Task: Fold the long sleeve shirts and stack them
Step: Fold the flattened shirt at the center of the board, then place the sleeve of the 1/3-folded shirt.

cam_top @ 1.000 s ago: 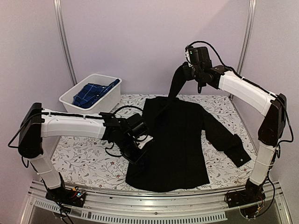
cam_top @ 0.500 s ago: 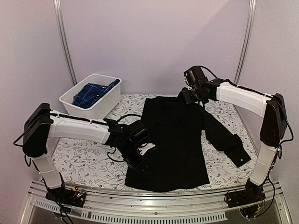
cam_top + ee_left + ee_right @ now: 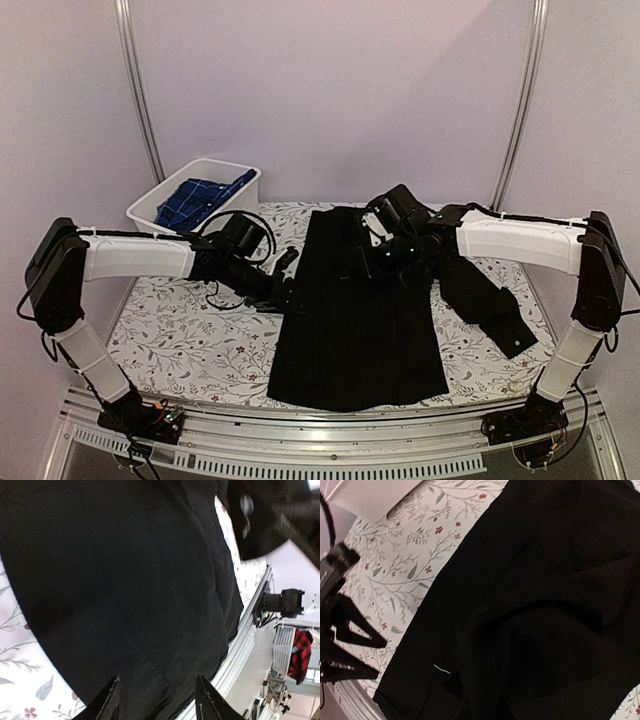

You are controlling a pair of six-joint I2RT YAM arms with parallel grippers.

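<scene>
Black shirt (image 3: pixel 360 330) flat on tabletop (image 3: pixel 170 340), right arm (image 3: pixel 510 240) across its top. Left fingers (image 3: pixel 110 705) apart beside it; right fingers (image 3: pixel 385 258) together above it. Plaid shirt (image 3: pixel 195 200) in tub (image 3: pixel 237 208) back-left.

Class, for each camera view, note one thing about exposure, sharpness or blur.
Top external: even, soft light, sharp; the black shirt reads almost flat. Left wrist: shirt nearly featureless dark, top right corner smeared by blur, open left pincer in silhouette. Right wrist: floral tablecloth bright and crisp, shirt folds only faintly visible.
</scene>
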